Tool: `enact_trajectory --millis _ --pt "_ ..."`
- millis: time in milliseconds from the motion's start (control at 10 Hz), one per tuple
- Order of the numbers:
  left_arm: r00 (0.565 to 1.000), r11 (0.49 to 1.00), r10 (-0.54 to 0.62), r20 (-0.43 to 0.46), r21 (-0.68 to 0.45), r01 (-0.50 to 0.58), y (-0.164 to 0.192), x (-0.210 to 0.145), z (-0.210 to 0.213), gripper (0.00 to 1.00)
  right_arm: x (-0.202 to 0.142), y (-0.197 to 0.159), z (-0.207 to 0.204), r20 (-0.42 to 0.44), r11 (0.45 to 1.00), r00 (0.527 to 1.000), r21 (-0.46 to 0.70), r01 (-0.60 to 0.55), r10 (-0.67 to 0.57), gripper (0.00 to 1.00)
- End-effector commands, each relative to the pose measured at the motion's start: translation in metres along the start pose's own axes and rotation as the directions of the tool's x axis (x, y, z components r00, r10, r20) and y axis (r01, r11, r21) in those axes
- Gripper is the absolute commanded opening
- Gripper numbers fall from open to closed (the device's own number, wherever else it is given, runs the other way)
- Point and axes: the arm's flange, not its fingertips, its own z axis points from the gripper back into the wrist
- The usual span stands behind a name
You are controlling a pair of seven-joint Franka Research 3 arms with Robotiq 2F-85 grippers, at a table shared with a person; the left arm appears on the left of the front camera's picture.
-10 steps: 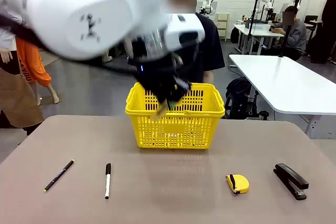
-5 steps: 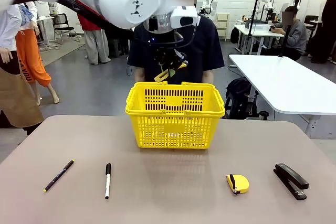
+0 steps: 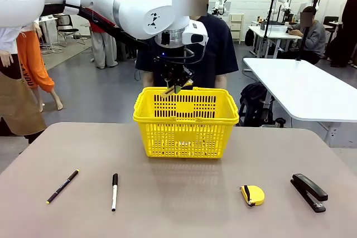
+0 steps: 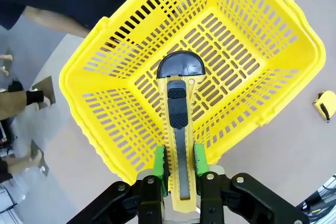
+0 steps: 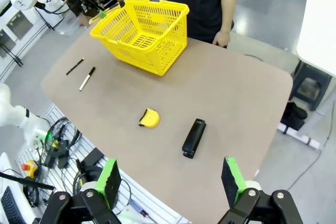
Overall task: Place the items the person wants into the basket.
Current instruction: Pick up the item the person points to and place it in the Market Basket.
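My left gripper [image 3: 175, 86] is shut on the yellow-and-black utility knife [image 3: 170, 88] and hangs just above the far rim of the yellow basket [image 3: 187, 120]. In the left wrist view the knife [image 4: 178, 124] sits between the green pads [image 4: 159, 166], pointing down over the basket [image 4: 252, 24], which has nothing inside. The yellow tape measure [image 3: 252, 194] and the black stapler [image 3: 309, 191] lie on the table at the front right. My right gripper [image 5: 170, 182] is open, high up, short of the tape measure [image 5: 149, 118] and stapler [image 5: 193, 138]. The person [image 3: 215, 48] stands behind the basket.
A thin black pen [image 3: 62, 186] and a white marker [image 3: 114, 191] lie at the front left of the brown table [image 3: 184, 193]. A white table [image 3: 312, 87] stands off to the right. Open tabletop lies between the basket and the tools.
My left arm has swung away from the camera, carrying the knife from over the near half of the basket to its far side, then down a little toward the far rim. The right arm has not moved.
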Motion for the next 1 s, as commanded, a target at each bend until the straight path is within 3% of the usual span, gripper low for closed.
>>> enact_trajectory --millis 0,100,300,400,900 --pt "1.000 1.000 -0.006 0.027 -0.002 0.006 0.000 0.000 0.006 0.00 0.000 -0.001 -0.004 0.021 1.000 1.000 0.004 -0.012 0.012 1.00" --pt "1.000 1.000 0.000 0.000 0.000 0.000 0.000 0.000 0.000 0.26 0.000 -0.001 -0.004 0.021 1.000 1.000 0.004 -0.012 0.012 1.00" --pt "0.994 0.994 0.011 -0.112 -0.104 -0.023 0.009 -0.042 -0.069 0.26 0.000 -0.001 -0.004 0.021 1.000 1.000 0.004 -0.012 0.012 1.00" --pt "0.993 0.989 -0.013 -0.119 -0.150 -0.005 0.008 -0.052 -0.083 0.26 0.000 -0.001 -0.004 0.021 1.000 1.000 0.004 -0.012 0.012 1.00" --pt "0.998 0.992 -0.054 -0.038 -0.115 0.049 0.003 -0.038 -0.106 0.26 0.000 -0.001 -0.004 0.021 1.000 1.000 0.004 -0.012 0.012 1.00"
